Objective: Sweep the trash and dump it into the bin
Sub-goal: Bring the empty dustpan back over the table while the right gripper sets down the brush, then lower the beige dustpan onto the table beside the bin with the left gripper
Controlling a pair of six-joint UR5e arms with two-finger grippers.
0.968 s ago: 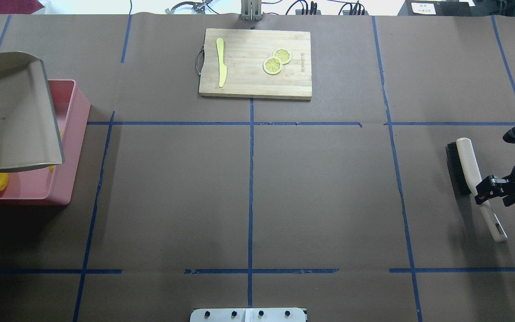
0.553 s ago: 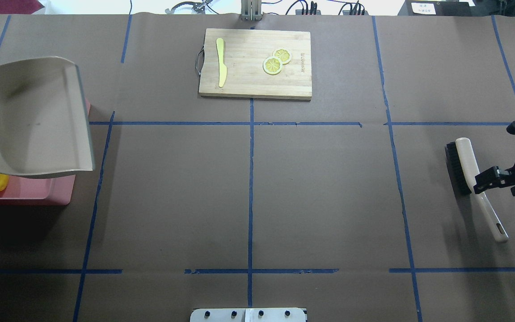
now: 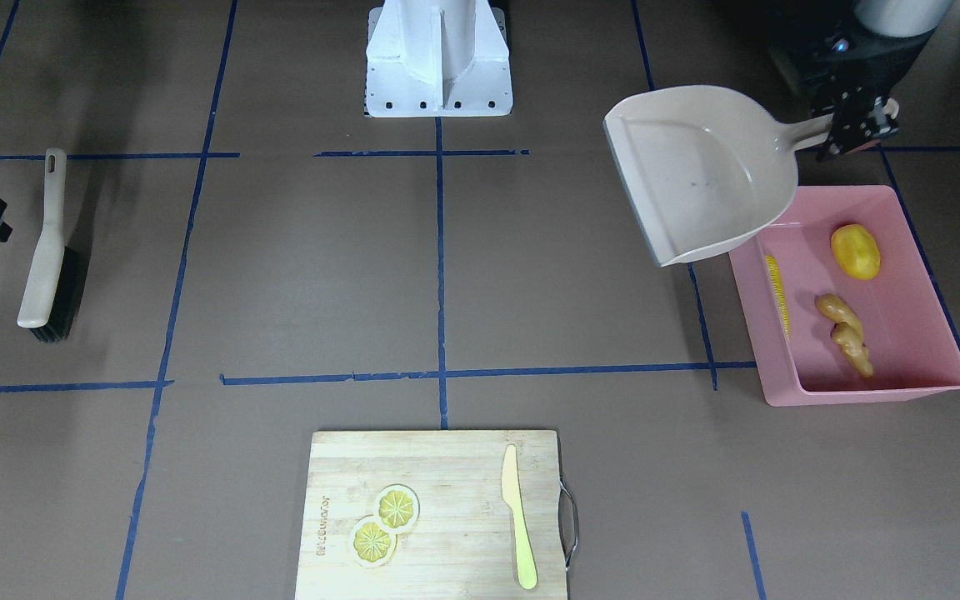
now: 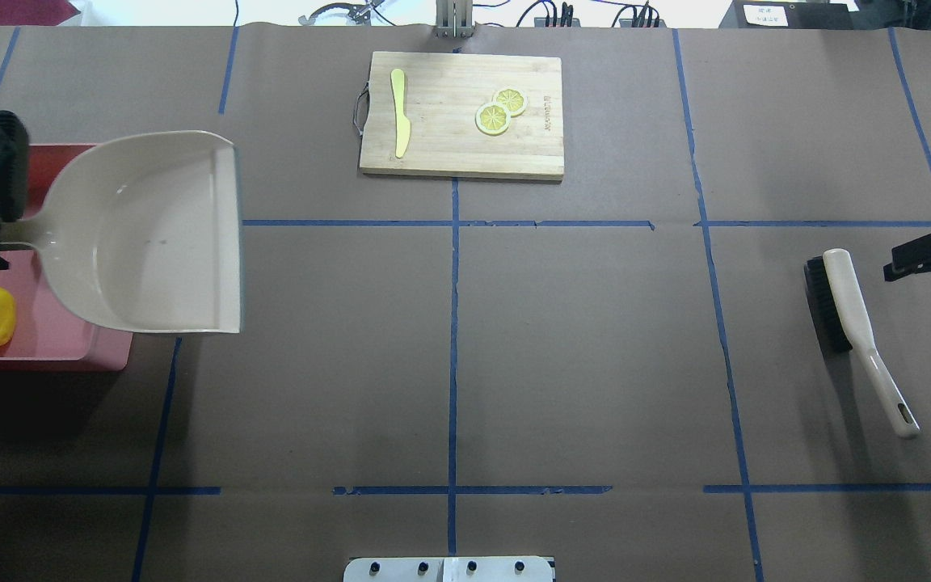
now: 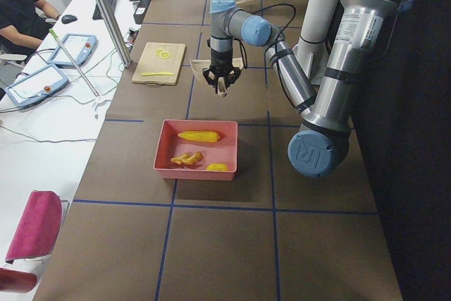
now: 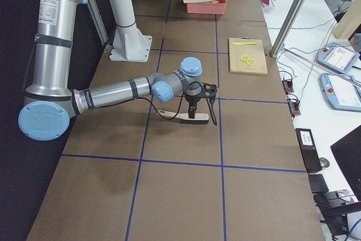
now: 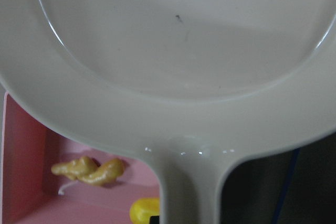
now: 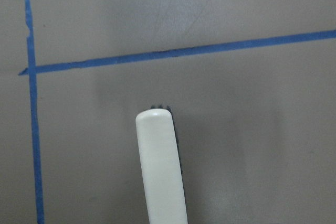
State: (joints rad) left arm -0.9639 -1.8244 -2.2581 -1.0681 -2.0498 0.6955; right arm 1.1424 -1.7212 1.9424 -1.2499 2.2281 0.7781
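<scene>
At the bin's (image 3: 905, 350) edge, the left pincer (image 3: 851, 125), clamped on the dustpan (image 4: 150, 234) handle, had levelled the emptied pan. Corn (image 3: 776, 292), potato (image 3: 855, 250) and ginger (image 3: 845, 332) lay inside, so dumping appeared done. The right pincer (image 4: 930, 260) had left the brush (image 4: 837, 299) on the worktop, its jaws wide open.

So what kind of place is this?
Most likely a robot lab, not a kitchen: a big robot arm stands at a table marked with blue tape, and a desk alongside holds control tablets.

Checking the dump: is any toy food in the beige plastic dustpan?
No, the dustpan is bare inside; three toy foods lie in the pink plastic tub.
</scene>
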